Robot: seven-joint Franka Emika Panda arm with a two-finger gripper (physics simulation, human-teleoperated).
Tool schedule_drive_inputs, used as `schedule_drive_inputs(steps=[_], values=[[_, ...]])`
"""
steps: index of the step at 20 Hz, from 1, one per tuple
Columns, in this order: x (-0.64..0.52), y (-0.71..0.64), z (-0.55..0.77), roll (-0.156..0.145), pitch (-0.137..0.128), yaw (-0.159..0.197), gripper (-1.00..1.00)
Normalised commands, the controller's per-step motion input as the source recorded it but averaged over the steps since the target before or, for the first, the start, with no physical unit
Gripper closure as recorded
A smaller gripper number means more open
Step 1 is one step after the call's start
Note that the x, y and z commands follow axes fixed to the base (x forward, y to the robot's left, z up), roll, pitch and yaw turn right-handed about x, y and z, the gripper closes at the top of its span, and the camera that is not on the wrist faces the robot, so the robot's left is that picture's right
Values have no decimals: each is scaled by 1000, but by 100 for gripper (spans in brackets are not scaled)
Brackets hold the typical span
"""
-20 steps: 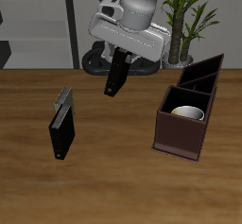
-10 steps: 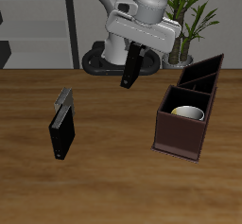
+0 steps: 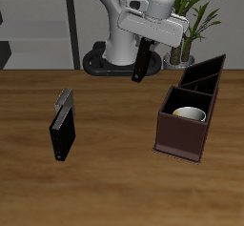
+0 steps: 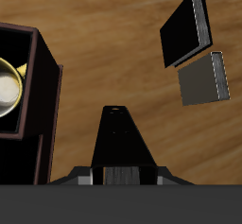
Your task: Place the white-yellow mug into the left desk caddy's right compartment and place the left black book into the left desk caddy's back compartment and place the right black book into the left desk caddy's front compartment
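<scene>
My gripper (image 3: 145,47) hangs in the air, shut on the left black book (image 3: 140,64), which dangles below it tilted; the wrist view shows that book (image 4: 120,138) end-on, with the fingers mostly hidden behind it. The left desk caddy (image 3: 179,136) stands beyond the book, toward the plant side, and its dark wall (image 4: 47,105) lies beside the held book. The white-yellow mug (image 3: 189,114) sits inside the right compartment, also seen as the mug (image 4: 8,91) in the wrist view. The right black book (image 3: 63,134) stands upright on the table (image 4: 184,29).
A grey book-like block (image 3: 64,100) stands at the far end of the standing black book, seen again as the grey block (image 4: 203,79). The caddy's two narrow slots (image 3: 205,72) are unfilled. A potted plant (image 3: 195,10) and the robot base (image 3: 110,58) stand at the table's back.
The gripper has carried the black book higher and sideways toward the caddy over the last second. Nothing on the table has moved.
</scene>
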Motion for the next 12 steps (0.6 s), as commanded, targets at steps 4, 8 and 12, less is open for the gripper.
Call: schedule_drive_inputs(steps=[4,8,12], values=[[-636,178,-58,-27,-91,10,100],[-389,342,-66,67,10,-39,100],[-66,368,103,41,45,-32,100]])
